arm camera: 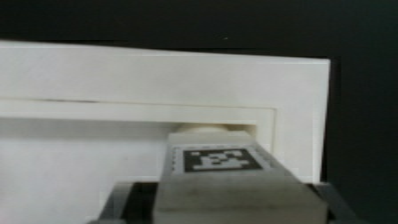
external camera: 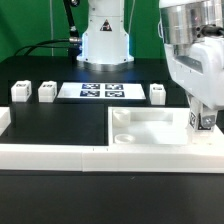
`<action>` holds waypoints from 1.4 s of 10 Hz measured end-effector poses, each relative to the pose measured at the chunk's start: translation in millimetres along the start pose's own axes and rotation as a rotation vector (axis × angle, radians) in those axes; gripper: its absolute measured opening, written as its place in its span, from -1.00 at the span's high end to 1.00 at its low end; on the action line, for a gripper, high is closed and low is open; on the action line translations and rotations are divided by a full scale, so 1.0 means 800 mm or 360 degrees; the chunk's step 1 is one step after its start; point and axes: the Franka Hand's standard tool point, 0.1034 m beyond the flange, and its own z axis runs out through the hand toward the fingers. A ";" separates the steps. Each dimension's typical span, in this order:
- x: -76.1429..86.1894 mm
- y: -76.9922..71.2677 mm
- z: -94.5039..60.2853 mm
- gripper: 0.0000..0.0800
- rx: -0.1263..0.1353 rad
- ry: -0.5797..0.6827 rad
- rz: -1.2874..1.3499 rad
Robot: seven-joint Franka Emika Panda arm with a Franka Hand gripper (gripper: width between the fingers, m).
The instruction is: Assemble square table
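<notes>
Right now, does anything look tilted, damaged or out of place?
Nothing stands out. The white plastic square tabletop lies flat, three small white tagged legs sit beyond it, and the fourth leg is gripped at one corner.

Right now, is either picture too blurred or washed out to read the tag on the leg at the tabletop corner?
Exterior view: even light, sharp enough, but the white plastic square tabletop blends into the long low white border wall. Wrist view: soft focus, the small white tagged leg has a smeared tag, and the tabletop is greyish white, not overexposed.
</notes>
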 end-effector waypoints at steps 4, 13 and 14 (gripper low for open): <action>-0.002 -0.007 0.000 0.27 0.0005 -0.0066 0.0919; -0.016 -0.002 -0.007 0.15 -0.0034 -0.0115 0.0555; -0.023 0.000 -0.010 -0.40 -0.0057 -0.0113 0.0360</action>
